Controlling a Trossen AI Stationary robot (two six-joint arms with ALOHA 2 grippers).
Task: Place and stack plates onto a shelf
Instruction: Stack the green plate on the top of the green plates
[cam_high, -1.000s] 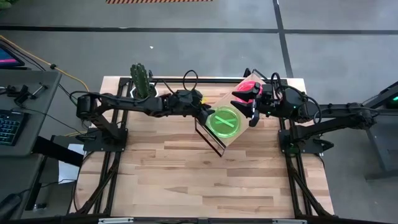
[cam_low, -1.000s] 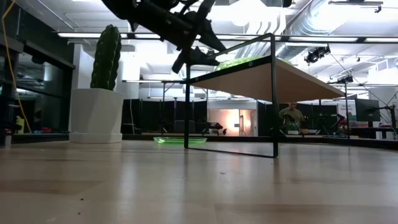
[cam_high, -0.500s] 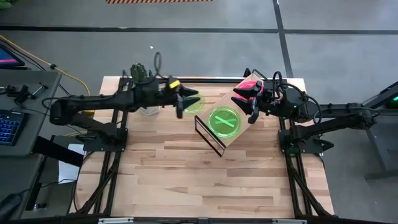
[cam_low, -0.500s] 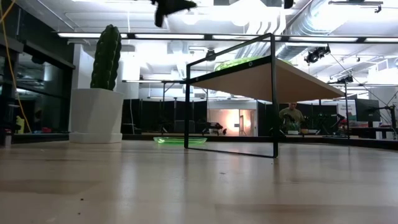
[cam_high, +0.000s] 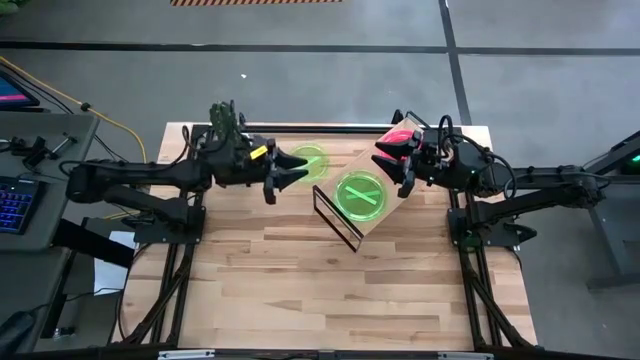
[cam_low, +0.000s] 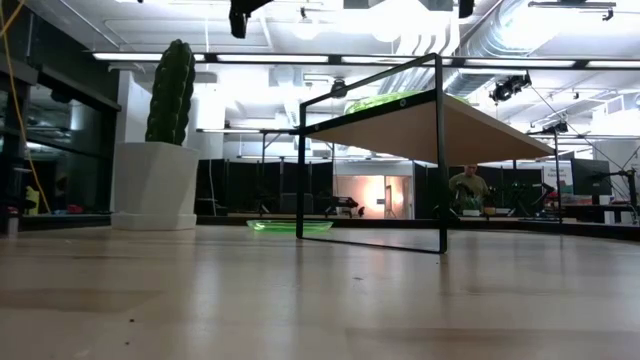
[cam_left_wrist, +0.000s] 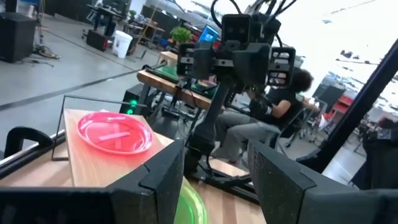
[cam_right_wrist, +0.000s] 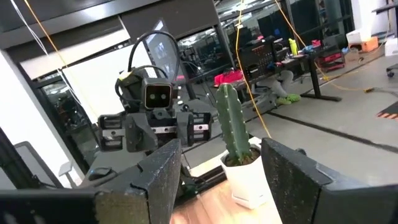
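Note:
The light-wood shelf stands slantwise at the table's far middle. One green plate lies on its top. A red-pink plate lies on its far right corner and also shows in the left wrist view. Another green plate lies flat on the table left of the shelf, seen low behind the frame. My left gripper hovers open just left of that plate, high above the table. My right gripper is open over the shelf's right end, beside the red-pink plate.
A cactus in a white pot stands at the table's far left corner, close behind my left arm. The shelf's black wire frame rises from the table. The near half of the wooden table carries nothing. A person sits beyond the table.
My left gripper has drawn back from the green plate on the shelf toward the table's left and risen, and it now hovers open near the green plate on the table. That plate stays on the shelf top.

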